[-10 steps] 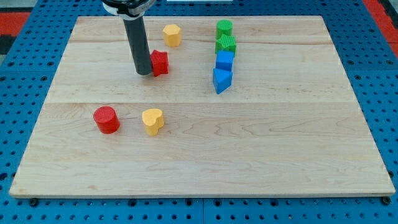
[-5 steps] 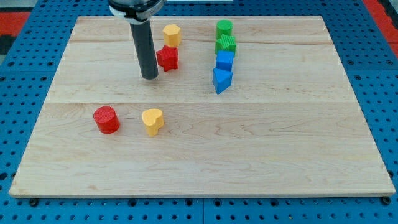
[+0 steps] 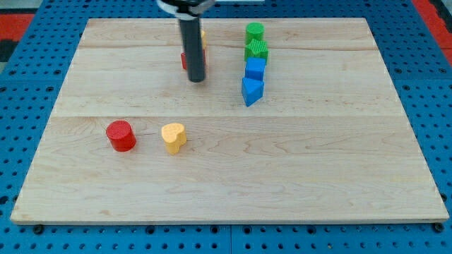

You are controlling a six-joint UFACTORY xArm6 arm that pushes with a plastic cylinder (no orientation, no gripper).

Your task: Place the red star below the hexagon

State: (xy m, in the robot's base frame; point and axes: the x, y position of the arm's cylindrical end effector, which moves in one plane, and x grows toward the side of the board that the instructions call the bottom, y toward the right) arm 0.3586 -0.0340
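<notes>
- On the desk (image 3: 339, 176) at the view's left we see a red cylinder (image 3: 121, 135), with a yellow heart (image 3: 173, 137) just beside it to the right.
- Our rod stands farther up; my tip (image 3: 196, 80) rests just below the red star (image 3: 184, 60), which the rod mostly hides.
- A sliver of the yellow hexagon (image 3: 203, 37) shows above the star.
- We carry no jaws.
- To the right a column runs downward: green cylinder (image 3: 254, 31), green block (image 3: 257, 49), blue cube (image 3: 255, 69), blue triangle (image 3: 251, 90).
</notes>
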